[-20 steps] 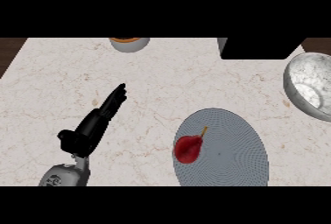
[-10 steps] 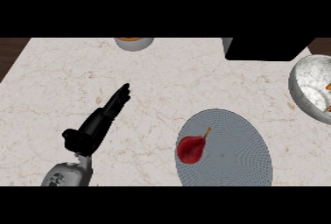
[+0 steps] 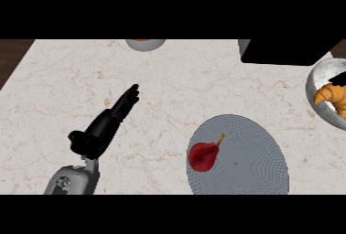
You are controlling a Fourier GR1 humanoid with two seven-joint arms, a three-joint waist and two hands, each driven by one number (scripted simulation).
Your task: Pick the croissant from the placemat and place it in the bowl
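Found the left hand [image 3: 101, 127] low in the left half of the head view, rising off a grey forearm [image 3: 71, 180] at the lower edge. Saw its fingers [image 3: 128, 98] straight and close together, slanting up and to the right, curled round nothing. Could not tell whether it touched the worktop [image 3: 61, 82] beneath or hung just above it. Noted pale veined marble on every side of the hand.

Met, to the right of the hand and well apart from it, a round grey placemat [image 3: 260, 160] lying flat near the lower edge. Saw a red pear [image 3: 202, 156] on the left part of that mat, its stem pointing up and to the right.

Found the croissant [image 3: 331, 95] farther out, at the right edge, held by the right hand's black fingers over the grey bowl [image 3: 313, 84]. Saw it golden-brown against the bowl's inner wall, both cut off by the edge of the view. Placed the bowl up and to the right of the placemat, near it but not touching.

Noted a black block [image 3: 290, 51] at the top right, just beside the bowl's upper rim. Made out a small dish [image 3: 145, 45] at the top edge, holding something orange, too little of it showing to name. Caught a dark wooden strip [image 3: 12, 57] past the worktop's upper left corner.
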